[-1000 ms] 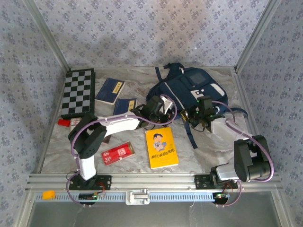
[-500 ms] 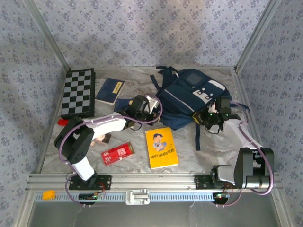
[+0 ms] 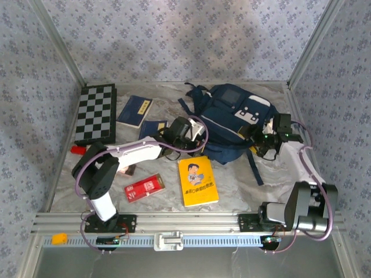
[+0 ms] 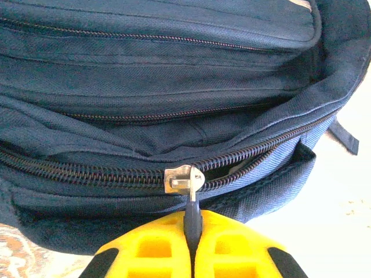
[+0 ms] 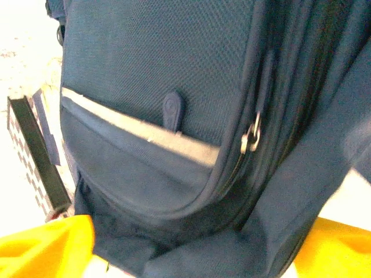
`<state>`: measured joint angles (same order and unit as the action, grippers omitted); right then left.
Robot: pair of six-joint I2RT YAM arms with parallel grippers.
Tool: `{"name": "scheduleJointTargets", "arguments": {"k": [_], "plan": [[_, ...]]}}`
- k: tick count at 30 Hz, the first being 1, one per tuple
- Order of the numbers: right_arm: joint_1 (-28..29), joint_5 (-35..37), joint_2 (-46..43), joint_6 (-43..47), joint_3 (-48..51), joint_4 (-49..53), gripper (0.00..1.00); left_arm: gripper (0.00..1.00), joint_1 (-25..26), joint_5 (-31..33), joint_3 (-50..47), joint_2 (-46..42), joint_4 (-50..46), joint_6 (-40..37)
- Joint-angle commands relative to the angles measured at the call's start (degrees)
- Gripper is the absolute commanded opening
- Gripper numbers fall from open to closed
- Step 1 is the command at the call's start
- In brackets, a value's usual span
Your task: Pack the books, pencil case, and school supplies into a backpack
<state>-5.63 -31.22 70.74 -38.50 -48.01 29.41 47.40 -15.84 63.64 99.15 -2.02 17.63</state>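
Backpack (image 3: 232, 119): navy, lying far right of centre, main zip partly undone.
Left gripper (image 4: 191, 227): jaws closed on the zipper pull (image 4: 184, 179) at the backpack's left side.
Right gripper (image 5: 200, 234): jaws wide apart at the backpack's right side, fabric between them.
Yellow book (image 3: 197, 180): near centre.
Navy books (image 3: 135, 110): far left, beside the chequered board (image 3: 95, 113).
Pencil case (image 3: 145, 187): near left.
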Motion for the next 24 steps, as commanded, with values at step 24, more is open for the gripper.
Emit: {"name": "scheduleJointTargets", "arguments": {"k": [24], "plan": [[18.14,10.06,7.44,-21.89,5.96,-23.36,0.62,0.0,2.42,-1.13,5.36,0.3,-1.44,-0.71]]}}
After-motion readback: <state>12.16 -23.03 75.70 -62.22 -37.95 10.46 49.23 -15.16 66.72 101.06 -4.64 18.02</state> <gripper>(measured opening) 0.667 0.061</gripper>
